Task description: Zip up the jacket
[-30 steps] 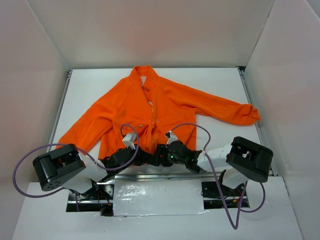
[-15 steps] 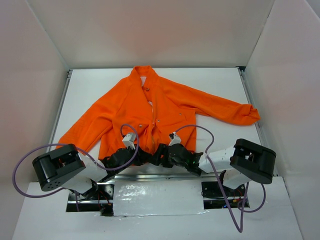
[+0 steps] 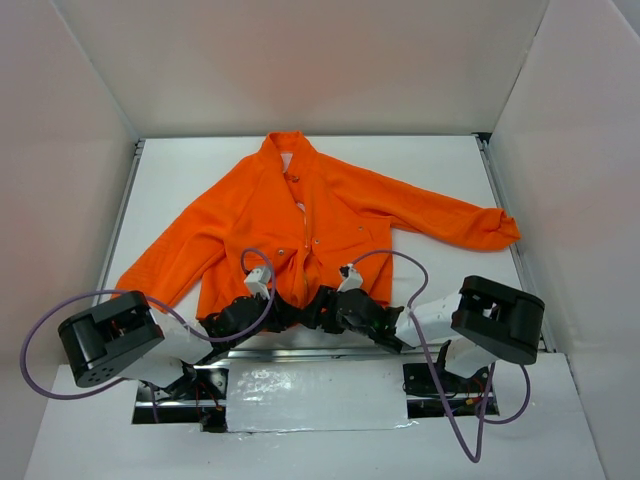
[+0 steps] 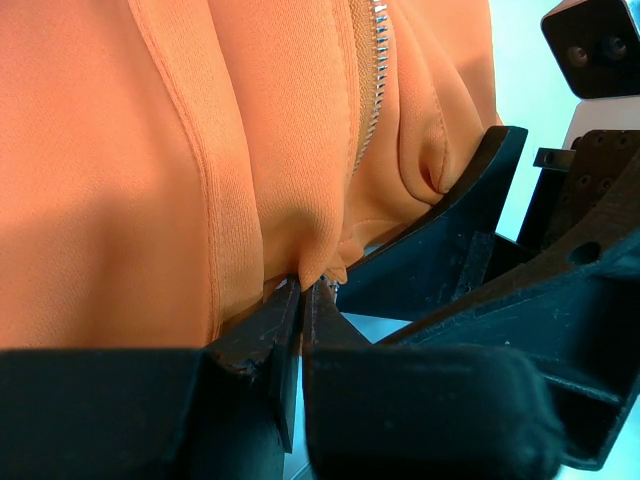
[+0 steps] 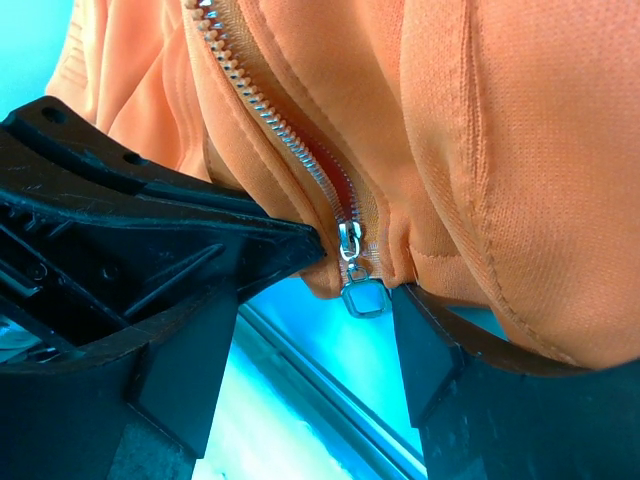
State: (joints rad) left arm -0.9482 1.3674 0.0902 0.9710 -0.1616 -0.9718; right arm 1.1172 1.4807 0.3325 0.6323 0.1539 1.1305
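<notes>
Orange jacket [image 3: 300,220], one: left fingers [image 4: 255,345] pinch its hem [image 4: 300,262], right fingers [image 5: 180,250] spread around one zipper pull [image 5: 362,296].

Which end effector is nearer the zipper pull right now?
Right. The right end effector straddles the zipper pull, fingers open, at the jacket hem; the left end effector is shut on hem fabric beside the zipper.

A robotics lab test cell is showing here: plain white panels [image 3: 300,60] are boxing in a white worktop [image 3: 440,165], and purple cables [image 3: 25,350] are looping off two bolted-down arms [image 3: 110,340].
</notes>
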